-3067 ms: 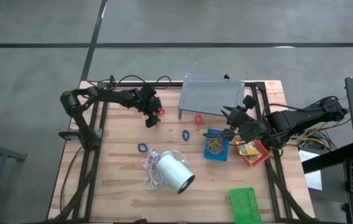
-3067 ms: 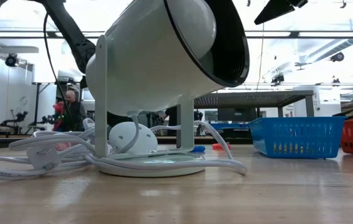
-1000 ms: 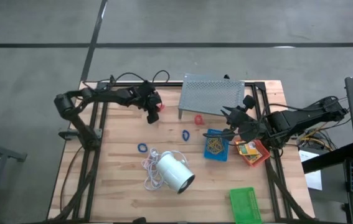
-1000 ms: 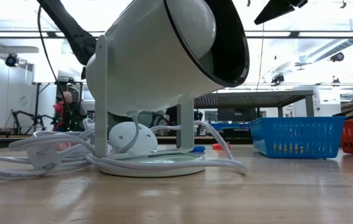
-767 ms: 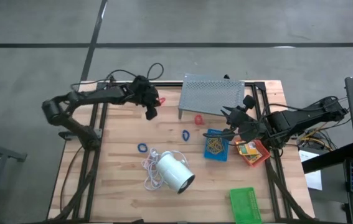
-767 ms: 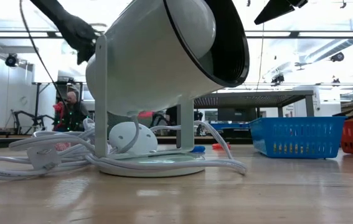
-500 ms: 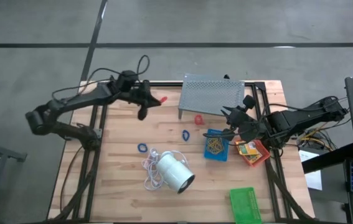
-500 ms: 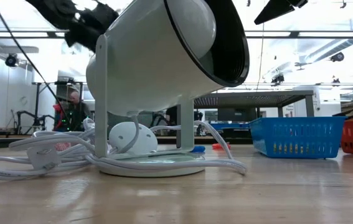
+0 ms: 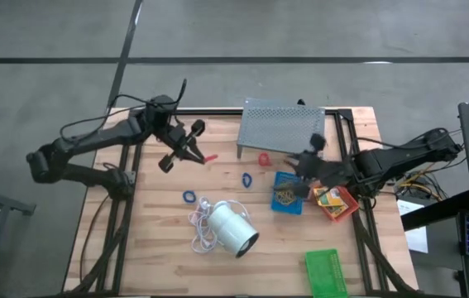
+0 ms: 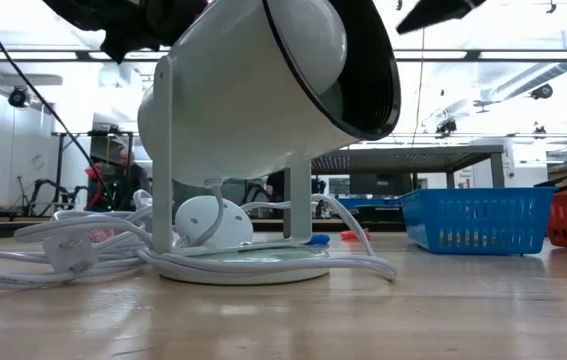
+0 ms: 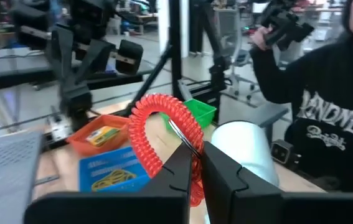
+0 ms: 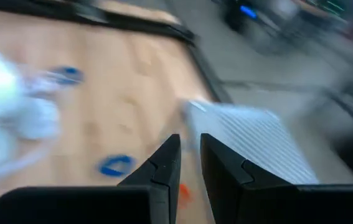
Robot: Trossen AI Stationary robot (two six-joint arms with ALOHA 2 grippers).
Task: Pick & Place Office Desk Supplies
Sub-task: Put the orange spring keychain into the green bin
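1. Here the red coiled loop (image 11: 164,146) is pinched between the left gripper's (image 11: 195,163) closed fingertips, lifted off the table (image 9: 160,240) near its far left corner; in the left wrist view the ring stands on edge, its open face turned sideways to the fingers.
2. The left arm reaches in from the table's left edge, its gripper tilted over the far left part of the wood.
3. The right gripper (image 9: 299,175) hangs over the blue tray (image 9: 286,194) near the right edge, fingers narrowly apart with nothing seen between them; its arm stretches in from the right.
4. A red loop (image 9: 264,157) lies by the grey perforated stand (image 9: 282,128) at the far edge; two blue loops (image 9: 246,179) lie nearer the middle.
5. The blue tray holds tan rubber bands (image 9: 284,194); the red tray (image 9: 339,204) beside it holds yellow-orange boxes (image 9: 327,197), print unreadable.
6. The green tray (image 9: 326,272) sits at the near right corner.
7. A person's dark top (image 11: 325,118) shows partial lettering, "NDNESS".
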